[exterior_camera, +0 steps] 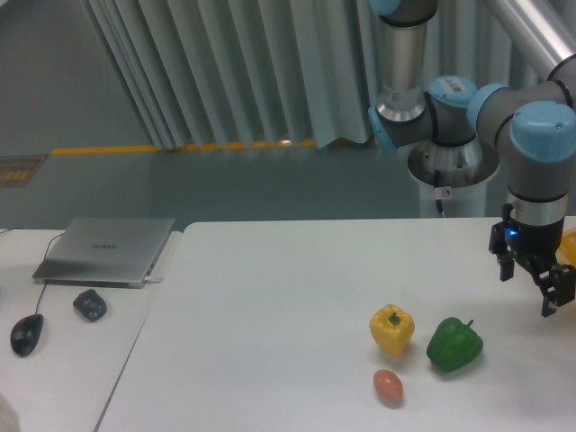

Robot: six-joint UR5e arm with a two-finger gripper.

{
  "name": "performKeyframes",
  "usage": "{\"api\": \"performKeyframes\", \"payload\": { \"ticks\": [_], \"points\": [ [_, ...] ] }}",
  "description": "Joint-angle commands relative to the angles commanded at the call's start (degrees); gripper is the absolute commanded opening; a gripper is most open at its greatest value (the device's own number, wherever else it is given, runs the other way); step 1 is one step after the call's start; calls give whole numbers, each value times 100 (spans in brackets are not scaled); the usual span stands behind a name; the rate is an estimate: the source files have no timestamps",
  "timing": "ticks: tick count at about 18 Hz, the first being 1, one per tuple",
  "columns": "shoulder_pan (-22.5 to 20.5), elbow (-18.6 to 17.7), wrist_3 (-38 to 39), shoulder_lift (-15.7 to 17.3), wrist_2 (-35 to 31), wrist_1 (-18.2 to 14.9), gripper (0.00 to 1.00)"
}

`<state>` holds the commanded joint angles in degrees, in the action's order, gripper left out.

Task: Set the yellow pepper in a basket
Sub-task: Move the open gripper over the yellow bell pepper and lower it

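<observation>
The yellow pepper point(392, 328) sits upright on the white table, right of centre near the front. The basket point(567, 247) shows only as a small yellow-orange corner at the right edge, partly behind the arm. My gripper point(531, 286) hangs at the far right, above the table and to the upper right of the pepper, well apart from it. Its dark fingers are spread and hold nothing.
A green bell pepper point(454, 344) lies just right of the yellow one. A small pinkish-orange egg-shaped thing point(388, 386) lies in front of it. A closed laptop point(106, 250), a small dark object point(90, 305) and a mouse point(27, 334) sit on the left table.
</observation>
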<state>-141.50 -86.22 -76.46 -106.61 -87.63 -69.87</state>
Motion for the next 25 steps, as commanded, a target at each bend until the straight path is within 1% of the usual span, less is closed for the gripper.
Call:
{"api": "performKeyframes", "payload": {
  "ticks": [6, 8, 10, 11, 12, 13, 15, 18, 20, 22, 25],
  "points": [
    [18, -53, 17, -17, 9, 62, 100],
    [96, -53, 113, -18, 44, 62, 100],
    [97, -62, 491, -26, 359, 70, 100],
    [97, -70, 536, -44, 473, 114, 100],
    [97, -131, 597, -35, 509, 227, 100],
    [97, -201, 728, -35, 510, 385, 100],
    [149, -264, 1236, -44, 510, 658, 100],
    [333, -272, 1721, -131, 501, 694, 100],
    [491, -264, 2353, -158, 501, 703, 100],
    [606, -211, 2853, -316, 492, 782, 100],
    [694, -193, 3163, -334, 501, 809, 100]
  ]
}}
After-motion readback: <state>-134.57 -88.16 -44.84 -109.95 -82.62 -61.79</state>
